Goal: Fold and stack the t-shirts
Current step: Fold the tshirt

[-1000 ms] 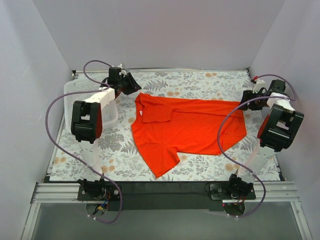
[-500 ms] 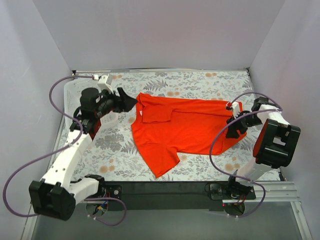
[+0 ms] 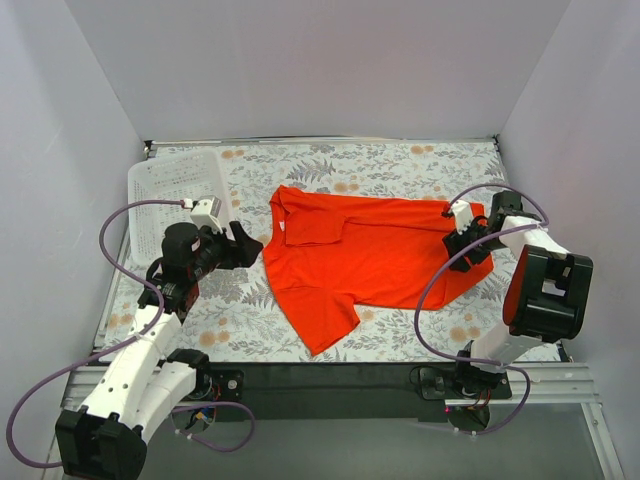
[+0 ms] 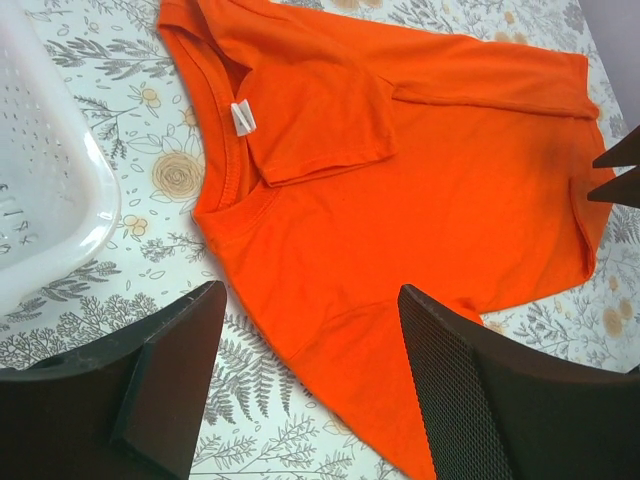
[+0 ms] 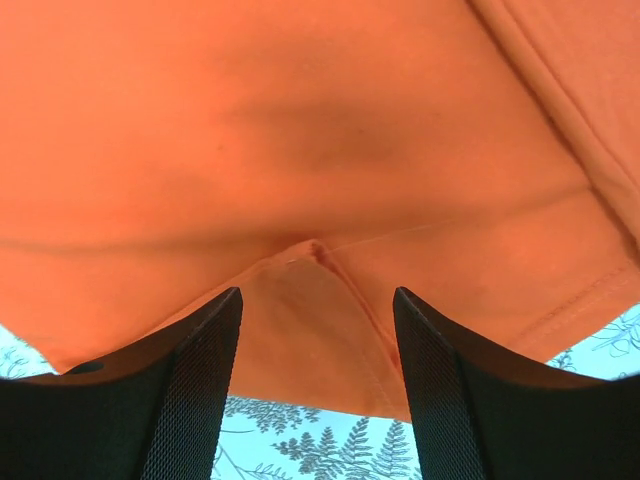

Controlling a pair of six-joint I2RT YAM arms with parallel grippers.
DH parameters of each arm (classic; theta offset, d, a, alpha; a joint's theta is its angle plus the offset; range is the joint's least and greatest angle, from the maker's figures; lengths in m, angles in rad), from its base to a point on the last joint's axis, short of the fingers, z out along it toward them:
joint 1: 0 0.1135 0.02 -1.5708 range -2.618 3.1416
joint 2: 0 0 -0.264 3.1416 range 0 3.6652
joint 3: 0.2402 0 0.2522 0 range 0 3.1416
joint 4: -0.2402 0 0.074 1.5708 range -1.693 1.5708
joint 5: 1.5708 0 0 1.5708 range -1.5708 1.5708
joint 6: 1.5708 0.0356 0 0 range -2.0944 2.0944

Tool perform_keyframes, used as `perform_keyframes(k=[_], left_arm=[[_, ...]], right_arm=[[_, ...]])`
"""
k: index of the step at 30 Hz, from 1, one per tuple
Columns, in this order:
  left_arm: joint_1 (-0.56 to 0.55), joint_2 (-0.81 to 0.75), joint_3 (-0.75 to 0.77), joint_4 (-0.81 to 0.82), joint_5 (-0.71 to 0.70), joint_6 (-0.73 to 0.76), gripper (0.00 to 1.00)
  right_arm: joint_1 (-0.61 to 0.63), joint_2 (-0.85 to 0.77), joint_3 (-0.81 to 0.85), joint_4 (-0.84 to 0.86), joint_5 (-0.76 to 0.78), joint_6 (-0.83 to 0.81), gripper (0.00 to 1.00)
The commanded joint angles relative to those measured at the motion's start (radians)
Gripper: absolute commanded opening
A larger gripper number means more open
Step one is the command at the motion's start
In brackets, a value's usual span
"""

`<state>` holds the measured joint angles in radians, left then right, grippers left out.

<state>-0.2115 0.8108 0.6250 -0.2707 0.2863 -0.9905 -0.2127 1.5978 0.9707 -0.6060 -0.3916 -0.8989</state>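
**Clearance and obstructions, tabletop**

Shirt (image 3: 370, 255): flat, centre.
Basket (image 3: 175, 185): 10 o'clock of shirt, against left wall (image 3: 60, 150); bare table (image 3: 330, 160) between it and the collar.
Open strips: 12 and 6 o'clock.
Left gripper (image 3: 248, 244): 9 o'clock, jaws spread, just beside shirt.
Right gripper (image 3: 460, 240): 3 o'clock, jaws spread over hem.

Plain pale lilac walls (image 3: 330, 70) on three sides, floral-patterned table (image 3: 400, 165), even soft light

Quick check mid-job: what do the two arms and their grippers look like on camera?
The left arm and right arm have white links, black joint housings and a looping purple cable each. The left gripper and right gripper have black wedge-shaped fingers with mesh-textured inner faces.
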Motion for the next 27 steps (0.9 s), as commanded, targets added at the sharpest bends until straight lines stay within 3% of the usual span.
perform_keyframes(k=[1,10,15,18,27], left_arm=[[-0.002,-0.016,-0.002,0.019,-0.03,0.018,0.65],[-0.002,-0.027,-0.005,0.021,-0.038,0.016,0.65],[-0.002,-0.03,-0.008,0.022,-0.039,0.015,0.65],[-0.002,-0.033,-0.008,0.022,-0.038,0.016,0.65],[-0.002,-0.042,-0.01,0.027,-0.029,0.016,0.65]], right_arm=[[0.015,0.024,0.031,0.057,0.036,0.052,0.57],[0.033,0.05,0.014,0.055,0.036,0.045,0.4],[0.033,0.024,0.008,0.048,0.039,0.037,0.11],[0.033,-0.004,0.006,0.035,0.037,0.032,0.03],[0.019,-0.176,-0.053,-0.023,0.074,-0.044,0.01]])
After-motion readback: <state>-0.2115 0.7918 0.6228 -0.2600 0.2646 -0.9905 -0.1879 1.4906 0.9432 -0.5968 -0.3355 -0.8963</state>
